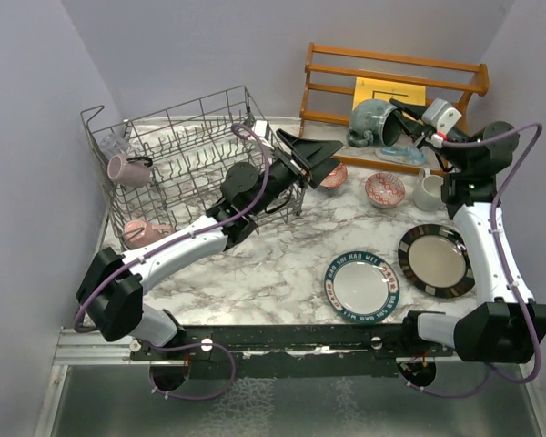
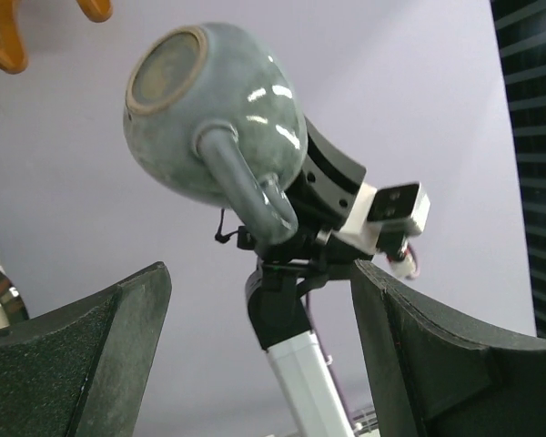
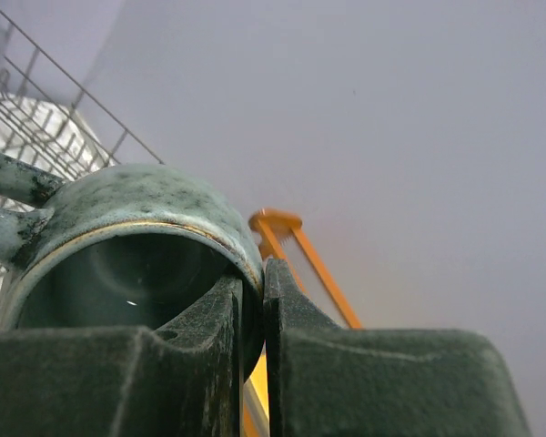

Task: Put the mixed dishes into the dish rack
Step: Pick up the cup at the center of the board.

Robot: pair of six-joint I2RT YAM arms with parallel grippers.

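Mug aloft: the right gripper (image 1: 393, 116) is clamped on the rim of a grey-green glazed mug (image 1: 371, 123). It holds the mug tipped and clear of the marble table (image 1: 255, 264), well to the right of the dish rack (image 1: 187, 155). The left gripper (image 1: 314, 160), spread wide and holding nothing, points at the mug from just beside the rack's right wall.

The step looks like a pass from the right arm to the left, since the rack sits on the left arm's side. Next, the left jaws would need to close on the mug's body or handle before the right lets go.

Only the overhead view shows a mauve mug (image 1: 127, 169) and a pink mug (image 1: 146, 232) lying in the rack. It also shows two plates, two bowls and a white mug (image 1: 428, 191) waiting to the rack's right. The left wrist view reveals the mug's unglazed base (image 2: 168, 68). The right wrist view shows the fingers (image 3: 214, 355) pinching the rim wall, one inside and one outside.
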